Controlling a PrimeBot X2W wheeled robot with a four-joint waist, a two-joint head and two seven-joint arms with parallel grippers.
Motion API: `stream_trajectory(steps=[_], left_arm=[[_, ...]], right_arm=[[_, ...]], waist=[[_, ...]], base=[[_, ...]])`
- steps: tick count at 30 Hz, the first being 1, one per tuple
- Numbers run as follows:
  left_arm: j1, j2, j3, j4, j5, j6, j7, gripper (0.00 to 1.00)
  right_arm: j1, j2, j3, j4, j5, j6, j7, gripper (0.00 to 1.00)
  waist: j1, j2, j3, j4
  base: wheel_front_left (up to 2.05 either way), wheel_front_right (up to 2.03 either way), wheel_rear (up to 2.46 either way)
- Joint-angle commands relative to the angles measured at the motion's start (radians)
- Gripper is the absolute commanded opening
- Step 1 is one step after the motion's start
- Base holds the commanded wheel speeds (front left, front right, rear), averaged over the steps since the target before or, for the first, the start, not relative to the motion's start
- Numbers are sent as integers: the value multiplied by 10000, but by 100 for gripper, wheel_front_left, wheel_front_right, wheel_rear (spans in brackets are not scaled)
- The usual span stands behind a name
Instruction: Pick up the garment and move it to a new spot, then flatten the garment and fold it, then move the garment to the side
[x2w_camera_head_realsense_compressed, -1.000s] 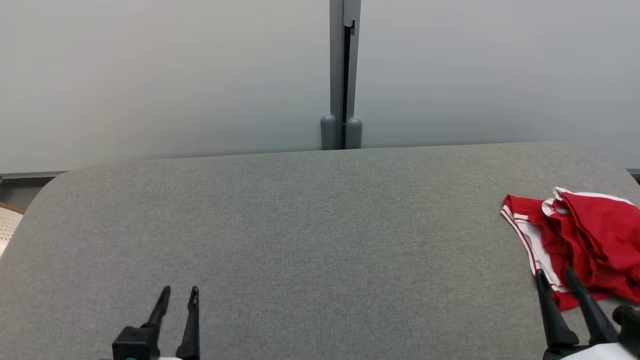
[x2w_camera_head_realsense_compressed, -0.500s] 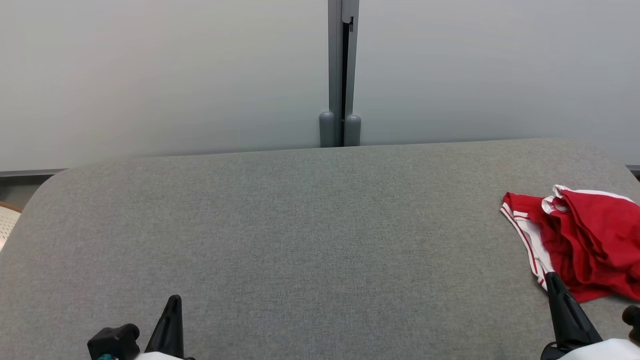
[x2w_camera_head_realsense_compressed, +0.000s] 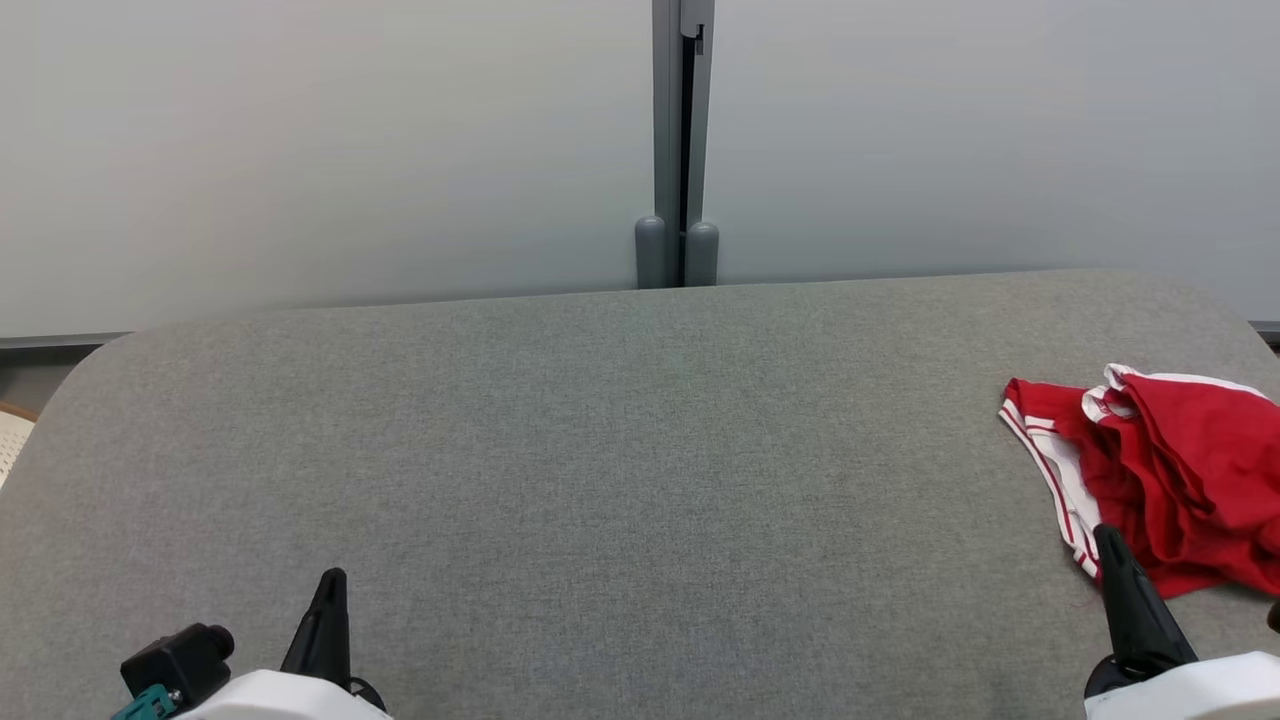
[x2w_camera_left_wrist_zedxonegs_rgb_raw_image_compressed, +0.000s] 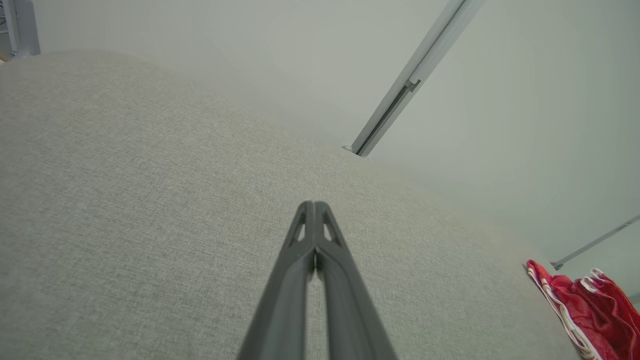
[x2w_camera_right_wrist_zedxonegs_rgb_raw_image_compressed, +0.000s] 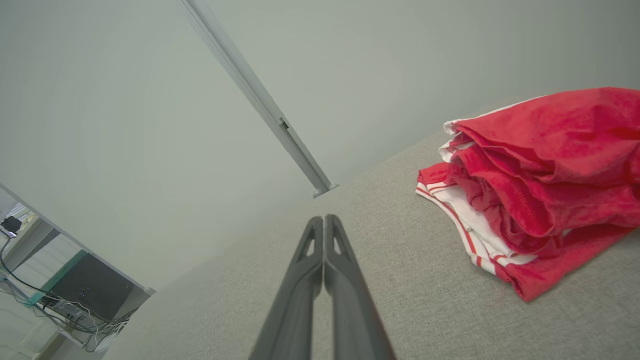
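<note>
1. At the right edge of the grey worktop (x2w_camera_head_realsense_compressed: 620, 450) lies the garment (x2w_camera_head_realsense_compressed: 1170, 480), a red piece with white striped trim, bunched in loose folds rather than spread out. It rests on the cloth surface with nothing holding it.

2. Both claws have just snapped shut. A second ago each stood with its two dark fingers parted; now the left claw (x2w_camera_left_wrist_zedxonegs_rgb_raw_image_compressed: 314, 205) shows its fingers pressed together along their length, and the right claw (x2w_camera_right_wrist_zedxonegs_rgb_raw_image_compressed: 324, 218) likewise, tip against tip. Neither grips anything.

3. Both arms have also tilted while staying nearly in place. Seen from the head, the left claw (x2w_camera_head_realsense_compressed: 330, 580) sits further left than before, well apart from the garment, and the right claw (x2w_camera_head_realsense_compressed: 1108, 535) has its tip just at the garment's near hem, though whether it touches the fabric I cannot tell. The whole head picture has shifted a little too, so part of this is the camera moving.

4. My reading is that the task is complete or resetting: the garment sits folded over at the side, and shut, empty claws suit a release already made. If a fresh pick-up is intended, the right claw would have to open again first, as it is the nearer one.
</note>
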Motion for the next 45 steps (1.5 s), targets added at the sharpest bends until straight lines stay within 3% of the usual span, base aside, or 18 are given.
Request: stream_trajectory(steps=[1, 45], left_arm=[[-328, 16, 145, -104, -257, -96, 29, 0], [-1099, -577, 1594, 160, -4944, -1305, 1139, 0]], right_arm=[[-279, -31, -67, -36, 294, -1, 16, 0], [-1462, 143, -359, 1343, 5349, -1, 122, 0]], waist=[[0, -1, 6, -2], [0, -1, 312, -122]], base=[[0, 0, 0], [0, 0, 0]])
